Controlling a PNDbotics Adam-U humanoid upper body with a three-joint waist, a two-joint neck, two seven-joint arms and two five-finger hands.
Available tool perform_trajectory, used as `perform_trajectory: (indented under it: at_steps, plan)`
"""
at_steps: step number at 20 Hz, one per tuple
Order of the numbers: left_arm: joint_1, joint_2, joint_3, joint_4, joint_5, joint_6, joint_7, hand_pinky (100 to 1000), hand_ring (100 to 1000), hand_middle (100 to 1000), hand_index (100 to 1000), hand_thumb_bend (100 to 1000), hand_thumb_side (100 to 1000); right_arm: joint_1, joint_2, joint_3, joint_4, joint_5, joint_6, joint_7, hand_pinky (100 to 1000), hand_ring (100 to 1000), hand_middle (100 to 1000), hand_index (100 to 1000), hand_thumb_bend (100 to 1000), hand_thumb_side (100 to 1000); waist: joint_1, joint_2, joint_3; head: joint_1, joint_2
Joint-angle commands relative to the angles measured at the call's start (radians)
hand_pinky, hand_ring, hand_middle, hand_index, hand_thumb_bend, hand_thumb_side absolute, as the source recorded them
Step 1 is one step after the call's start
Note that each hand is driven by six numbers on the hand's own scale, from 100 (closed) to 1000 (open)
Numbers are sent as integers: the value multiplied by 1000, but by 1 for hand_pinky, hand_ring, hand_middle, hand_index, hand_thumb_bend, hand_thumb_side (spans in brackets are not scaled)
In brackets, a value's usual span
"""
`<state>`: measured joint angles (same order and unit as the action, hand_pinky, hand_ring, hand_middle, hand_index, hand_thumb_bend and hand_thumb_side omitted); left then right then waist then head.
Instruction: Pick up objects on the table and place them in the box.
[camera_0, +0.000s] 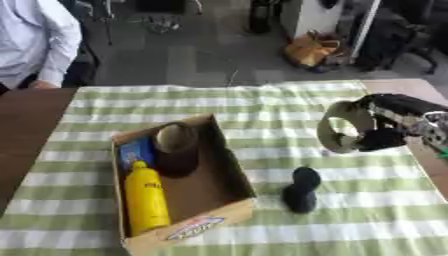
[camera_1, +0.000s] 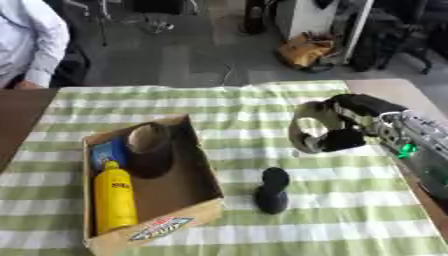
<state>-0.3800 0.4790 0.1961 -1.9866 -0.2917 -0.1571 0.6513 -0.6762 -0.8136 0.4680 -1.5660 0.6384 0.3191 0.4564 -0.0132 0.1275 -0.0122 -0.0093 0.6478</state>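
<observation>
Cardboard box (camera_0: 229, 165) at the table's near left, robot's right hand (camera_1: 350, 132) gripping a ring at 3 o'clock.

Inside the box lie a yellow bottle (camera_0: 146, 199), a blue packet (camera_0: 136, 151) and a dark cup (camera_0: 177, 148) at its far end. Just right of the box, a small black object (camera_0: 301, 190) rests on the green checked tablecloth (camera_0: 262, 110). Raised above the cloth, the right hand's fingers curl round a pale tape-like ring (camera_1: 308, 129).
</observation>
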Motion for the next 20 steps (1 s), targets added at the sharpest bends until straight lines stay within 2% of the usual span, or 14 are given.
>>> perform_trajectory:
  at_steps: [1,2,3,4,11,20]
  plan:
    - [-18,26,9,-13,3,1,-2,899,966,896,1000,100,981,-38,-42,-22,-54,1,7,14,185,454,523,649,100,822,0,-15,1,5,-9]
    - [-18,26,8,-13,3,1,-3,899,966,896,1000,100,981,-49,-42,-22,-67,-1,8,19,184,452,522,648,100,740,-1,-15,3,5,-10]
    - [-18,27,8,-13,3,1,-3,899,966,896,1000,100,981,-59,-42,-21,-78,-2,10,25,184,451,523,647,100,778,-2,-16,3,6,-11]
    - [-18,27,8,-13,3,1,-4,899,966,896,1000,100,980,-70,-41,-20,-91,-4,11,30,177,444,520,646,100,744,-3,-16,4,6,-11]
    - [-21,29,5,-13,5,0,-7,900,966,895,1000,100,980,-149,-24,-22,-172,-9,24,62,158,418,511,639,100,753,-7,-19,10,10,-19]
    - [-23,29,0,-13,8,-1,-13,899,965,895,1000,100,977,-279,50,18,-217,-16,20,127,142,407,505,632,100,760,-16,-23,24,13,-19]
